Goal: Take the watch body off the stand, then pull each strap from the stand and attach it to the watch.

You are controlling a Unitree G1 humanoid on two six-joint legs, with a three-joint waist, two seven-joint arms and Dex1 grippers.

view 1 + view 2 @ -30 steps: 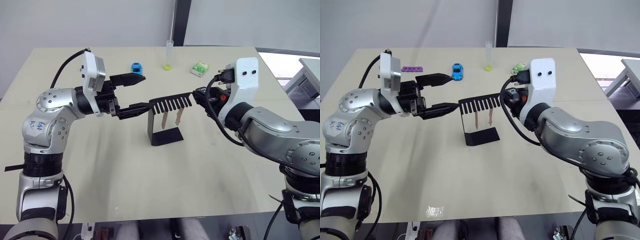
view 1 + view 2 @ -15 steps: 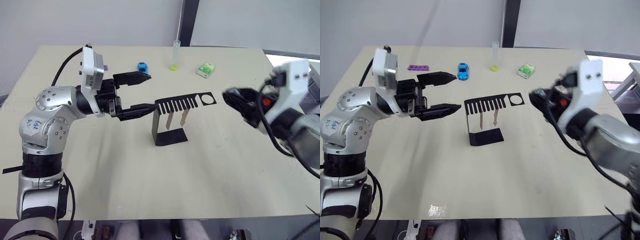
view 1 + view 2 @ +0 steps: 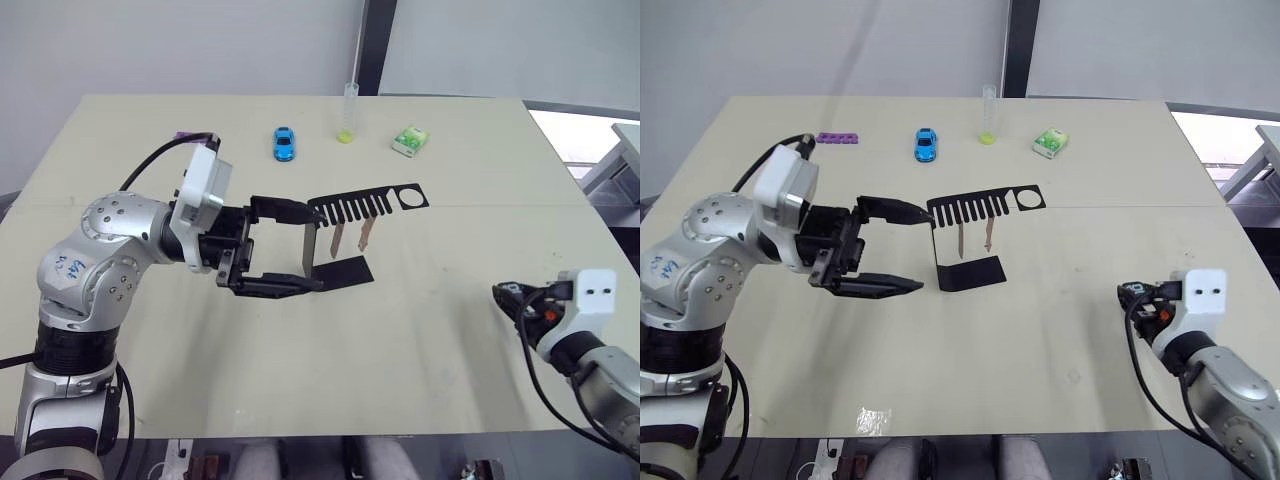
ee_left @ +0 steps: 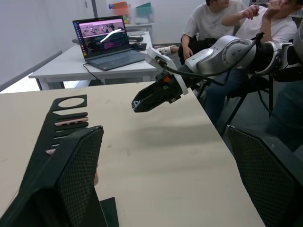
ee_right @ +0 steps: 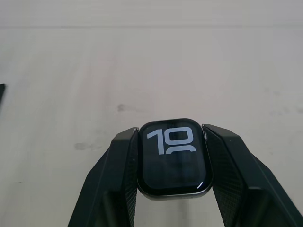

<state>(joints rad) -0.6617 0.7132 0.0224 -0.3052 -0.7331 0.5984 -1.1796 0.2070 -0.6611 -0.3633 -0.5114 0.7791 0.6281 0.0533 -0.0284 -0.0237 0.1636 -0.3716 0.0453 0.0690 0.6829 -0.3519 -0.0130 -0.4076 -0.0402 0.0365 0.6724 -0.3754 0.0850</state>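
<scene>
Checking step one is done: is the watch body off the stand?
Off: the right gripper clamps the watch body; the stand hole is empty.

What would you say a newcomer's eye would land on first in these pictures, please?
Probably the watch body, its screen lit with white marks, clamped between the right gripper low over the table's near right part. Next, the black stand at mid-table, its round hole empty and two pinkish straps hanging from its comb arm. The left gripper gapes wide right beside the stand's upright.
</scene>
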